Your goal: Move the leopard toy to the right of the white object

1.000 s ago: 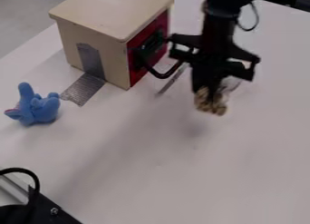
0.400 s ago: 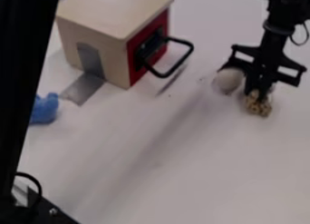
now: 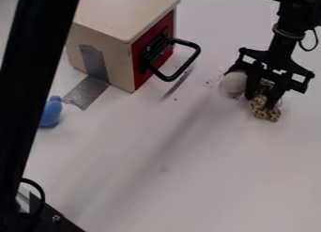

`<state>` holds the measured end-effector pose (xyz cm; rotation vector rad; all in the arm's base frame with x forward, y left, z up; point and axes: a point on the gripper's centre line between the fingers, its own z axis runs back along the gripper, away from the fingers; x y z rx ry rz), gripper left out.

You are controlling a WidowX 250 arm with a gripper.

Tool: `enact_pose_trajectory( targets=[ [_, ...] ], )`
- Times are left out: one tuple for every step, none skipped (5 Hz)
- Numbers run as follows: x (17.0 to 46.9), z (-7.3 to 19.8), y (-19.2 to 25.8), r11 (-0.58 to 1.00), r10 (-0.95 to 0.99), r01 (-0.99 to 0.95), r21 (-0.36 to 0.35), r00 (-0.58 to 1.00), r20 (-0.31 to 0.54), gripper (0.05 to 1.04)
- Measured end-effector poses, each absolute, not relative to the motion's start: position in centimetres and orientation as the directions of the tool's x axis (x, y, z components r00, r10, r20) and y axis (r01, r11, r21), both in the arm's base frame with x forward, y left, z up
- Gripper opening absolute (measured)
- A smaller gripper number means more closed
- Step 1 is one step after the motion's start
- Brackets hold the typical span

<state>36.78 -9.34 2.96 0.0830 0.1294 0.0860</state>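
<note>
The gripper [image 3: 261, 101] hangs low at the right side of the camera view, its two black fingers spread apart around the upper part of the leopard toy [image 3: 266, 113]. Spotted tan and brown, the toy rests on the table, partly hidden behind the fingers. Just to its left lies the round white object [image 3: 234, 82], close beside the left finger; whether they touch I cannot tell.
A toy house [image 3: 103, 52] with a red side and a black handle [image 3: 190, 62] stands at upper left. The blue toy [image 3: 51, 112] is partly behind a black arm part [image 3: 31, 85] along the left edge of the white table [image 3: 163, 179].
The gripper and leopard toy moved right, uncovering the white object, and the fingers have since spread. A black arm part came in at the left, partly covering the blue toy.
</note>
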Motion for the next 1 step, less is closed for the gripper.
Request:
enact_pose_trajectory(
  targets=[
    [35.3,7.78,-9.52,0.991,0.105,-0.1,0.087,0.993,-0.058,0.913]
  ],
)
